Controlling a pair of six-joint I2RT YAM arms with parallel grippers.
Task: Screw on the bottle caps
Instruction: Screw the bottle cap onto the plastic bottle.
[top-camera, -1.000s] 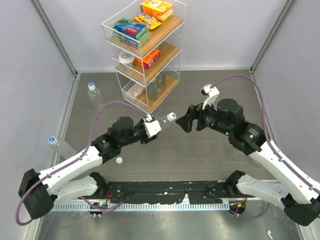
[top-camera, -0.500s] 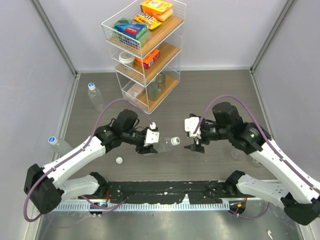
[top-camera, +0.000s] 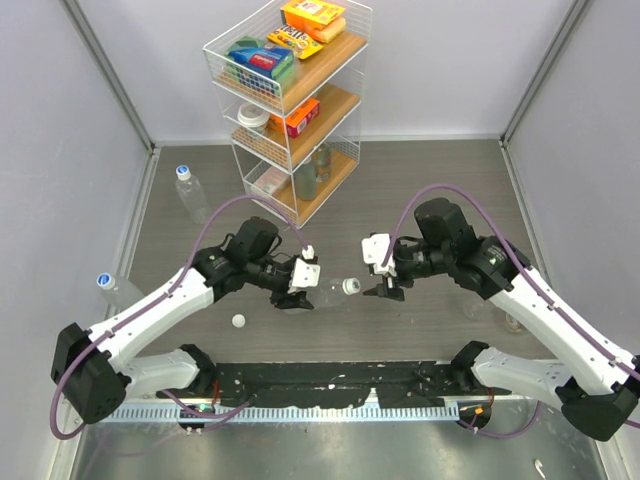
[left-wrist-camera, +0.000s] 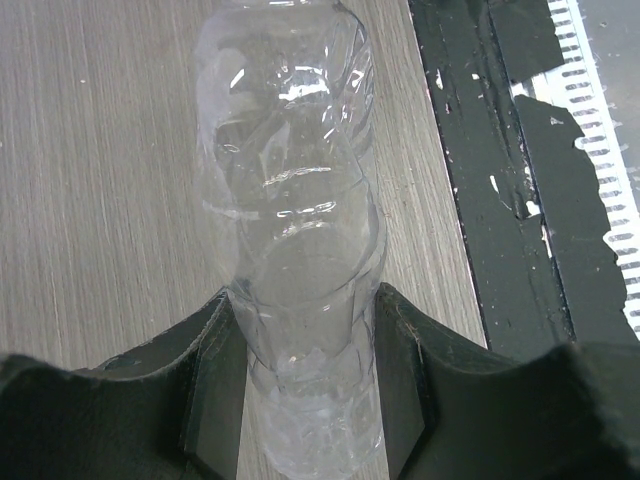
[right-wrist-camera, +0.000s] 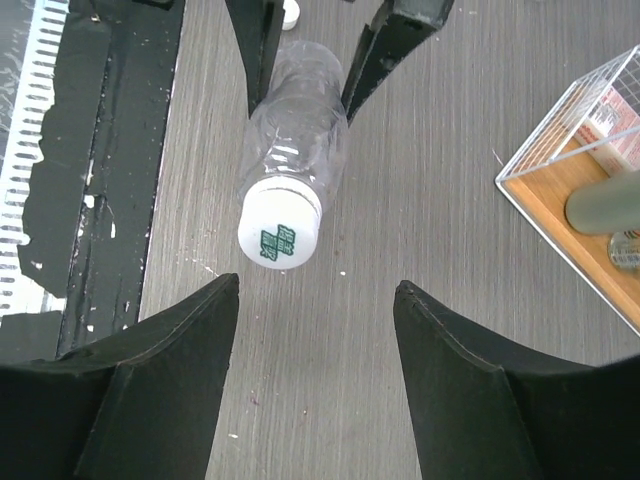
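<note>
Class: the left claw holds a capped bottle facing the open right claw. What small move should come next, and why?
Probably ease the right claw forward until the cap sits between its jaws. The left claw grips the bottle, cap end toward the right claw, whose jaws stand open, short of the cap, so it cannot turn it yet.

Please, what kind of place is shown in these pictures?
Probably a robot test cell in a lab: plain grey walls enclose the table, the left arm and right arm are mounted at its near edge, and a wire rack holds packaged goods.
</note>
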